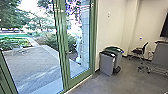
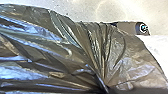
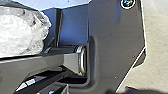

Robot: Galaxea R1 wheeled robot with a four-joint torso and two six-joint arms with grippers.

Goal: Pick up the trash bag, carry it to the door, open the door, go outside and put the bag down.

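In the left wrist view the dark, shiny trash bag (image 2: pixel 67 50) spreads wide, and its folds converge tightly at my left gripper (image 2: pixel 107 89), which is shut on the gathered plastic. Pale, crinkled plastic (image 3: pixel 22 32) shows beside the robot's own dark parts in the right wrist view; whether it belongs to the bag I cannot tell. Ahead in the head view stands the green-framed glass door (image 1: pixel 62 50), with a handle (image 1: pixel 66 54) at mid-height. Paved ground (image 1: pixel 37 65) lies beyond the glass.
Two grey bins (image 1: pixel 107 63) stand against the wall right of the door. Farther right are a black office chair (image 1: pixel 139 51) and a grey desk (image 1: pixel 161 56). Grey floor runs in front of them. A pale upright shape (image 1: pixel 78 47), unclear, shows through the right pane.
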